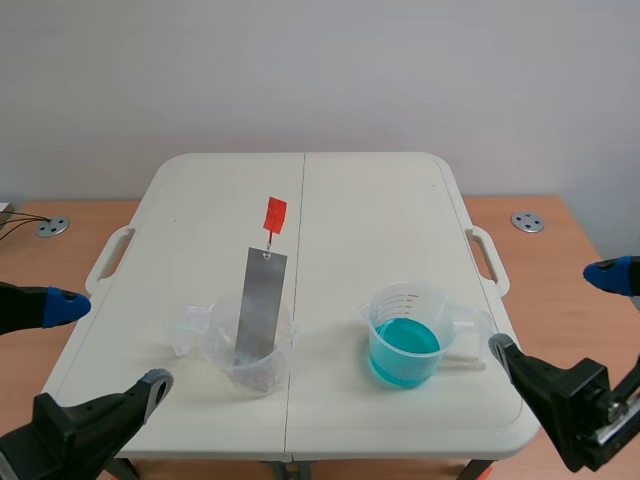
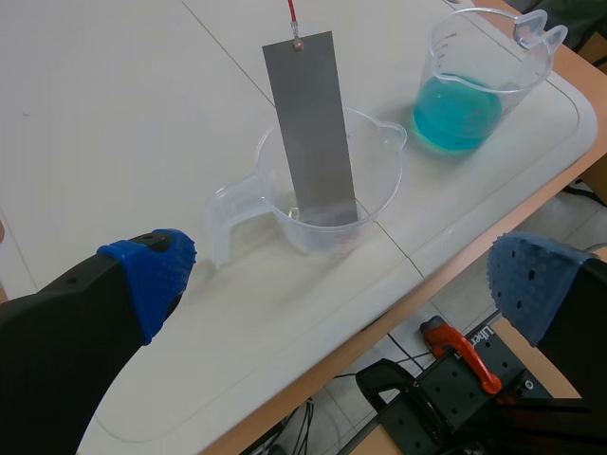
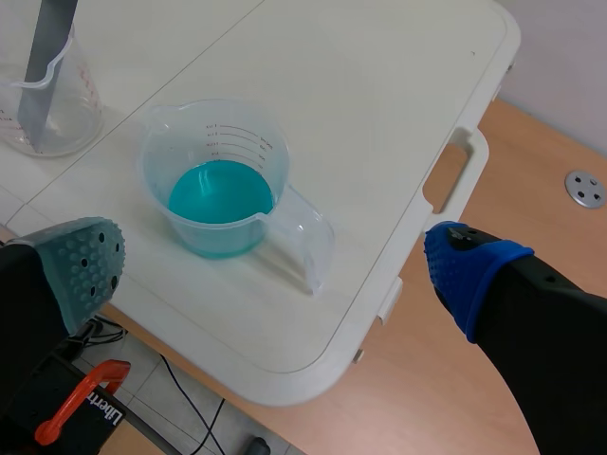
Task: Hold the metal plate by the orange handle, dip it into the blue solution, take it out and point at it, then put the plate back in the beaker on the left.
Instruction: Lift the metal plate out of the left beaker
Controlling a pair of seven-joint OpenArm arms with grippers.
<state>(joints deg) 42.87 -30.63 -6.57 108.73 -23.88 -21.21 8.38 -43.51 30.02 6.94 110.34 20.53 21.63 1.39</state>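
A grey metal plate (image 1: 258, 305) leans upright in a clear empty beaker (image 1: 250, 352) left of the table's middle seam, its orange handle (image 1: 274, 215) hanging above on a thin wire. In the left wrist view the plate (image 2: 313, 128) and its beaker (image 2: 327, 194) lie ahead of my left gripper (image 2: 341, 270), which is open with nothing in it. A second clear beaker (image 1: 405, 335) holds blue solution (image 1: 404, 343) to the right. My right gripper (image 3: 275, 256) is open, just short of that beaker (image 3: 218, 175). In the scene view the left gripper (image 1: 110, 345) and right gripper (image 1: 555, 310) flank the table's front corners.
The white folding table (image 1: 300, 200) has carry handles on both sides and stands on a wooden desk top. Its front edge (image 2: 398, 313) runs nearer to me than both grippers' fingertips. Round metal plates (image 1: 527, 221) lie at each side.
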